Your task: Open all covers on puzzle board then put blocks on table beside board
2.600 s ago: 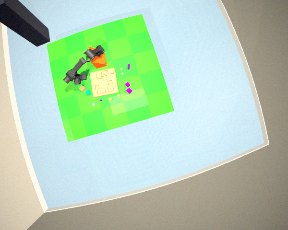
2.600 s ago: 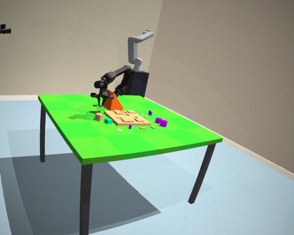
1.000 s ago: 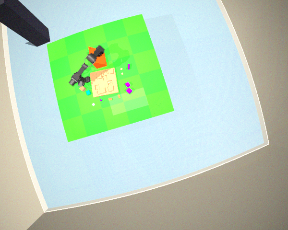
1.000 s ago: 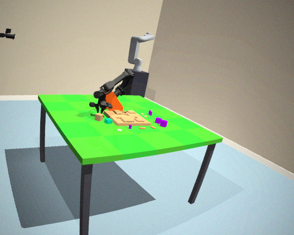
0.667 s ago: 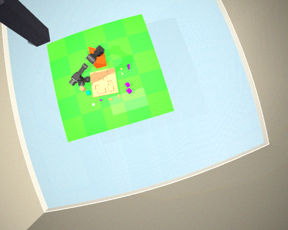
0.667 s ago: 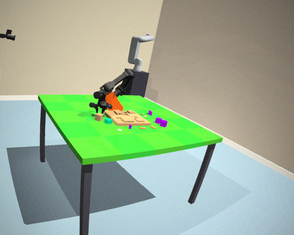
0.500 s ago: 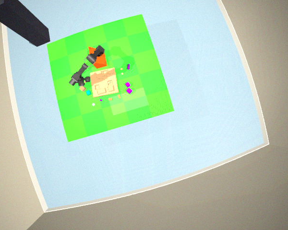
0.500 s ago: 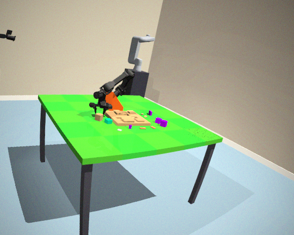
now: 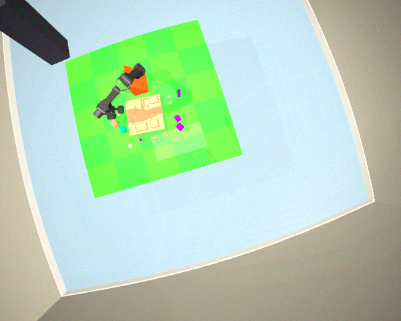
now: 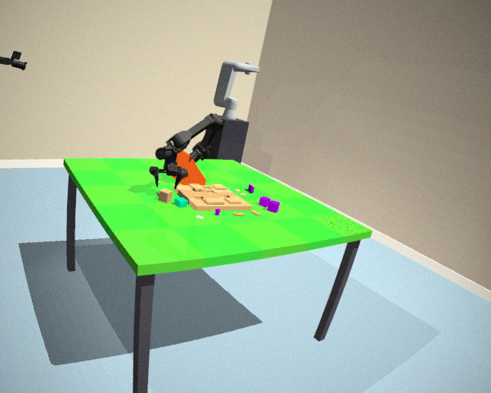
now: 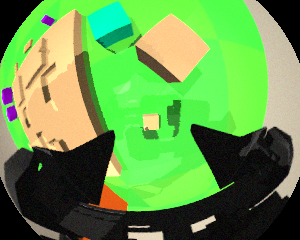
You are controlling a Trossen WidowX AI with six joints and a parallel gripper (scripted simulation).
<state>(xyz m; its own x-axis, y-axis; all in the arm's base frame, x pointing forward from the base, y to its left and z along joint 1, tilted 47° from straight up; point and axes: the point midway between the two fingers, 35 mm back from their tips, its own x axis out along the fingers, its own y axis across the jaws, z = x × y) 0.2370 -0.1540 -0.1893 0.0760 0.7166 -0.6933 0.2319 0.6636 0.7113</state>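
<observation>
My gripper (image 9: 115, 112) (image 10: 166, 187) (image 11: 154, 130) is wide open above the table beside the board's left edge. A small tan block (image 11: 151, 122) shows between the spread fingertips, not gripped; whether it touches the table is hard to tell. The tan puzzle board (image 9: 135, 116) (image 10: 222, 207) (image 11: 65, 105) carries raised cover plates; how far each is open is too small to tell. Two small pale blocks (image 9: 168, 95) (image 9: 170, 102) lie off its right side. Two tan pieces (image 9: 153, 138) (image 9: 165, 134) (image 10: 238, 214) (image 10: 255, 213) lie by its near edge.
A larger tan cube (image 9: 114, 123) (image 10: 164, 195) (image 11: 173, 47) and a teal block (image 9: 122, 129) (image 10: 180, 202) (image 11: 111, 25) stand close to the gripper. Purple blocks (image 9: 177, 118) (image 9: 179, 126) (image 9: 178, 92) are right of the board. An orange wedge (image 9: 142, 84) (image 10: 195, 171) stands behind it.
</observation>
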